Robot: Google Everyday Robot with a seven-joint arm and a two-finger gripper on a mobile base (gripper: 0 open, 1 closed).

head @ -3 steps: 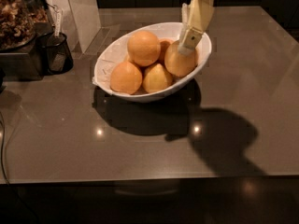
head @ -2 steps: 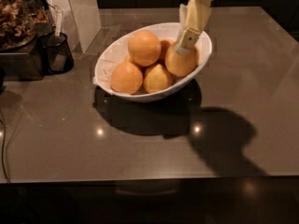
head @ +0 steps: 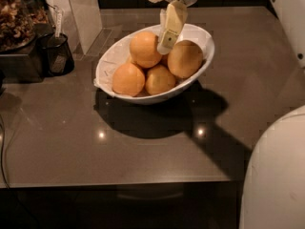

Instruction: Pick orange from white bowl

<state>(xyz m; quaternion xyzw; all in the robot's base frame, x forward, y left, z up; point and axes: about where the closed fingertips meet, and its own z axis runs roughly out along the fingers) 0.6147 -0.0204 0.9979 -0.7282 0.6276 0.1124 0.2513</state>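
The white bowl (head: 113, 57) stands on the dark table (head: 143, 151) towards the back. It holds several oranges: one at the upper left (head: 144, 49), one at the right (head: 185, 58), and two at the front (head: 128, 79) (head: 159, 79). My gripper (head: 167, 46) comes down from the top edge over the bowl. Its cream tip sits in the gap between the upper-left orange and the right orange. I see no orange lifted off the pile.
A small black mesh cup (head: 58, 56) stands left of the bowl, beside a container of dried bits (head: 14, 18). A white upright panel (head: 83, 13) is behind the bowl at the left. My white body (head: 276, 175) fills the lower right corner.
My gripper has shifted left, from over the right orange to the gap between the two top oranges. My white body has come into view at the right.
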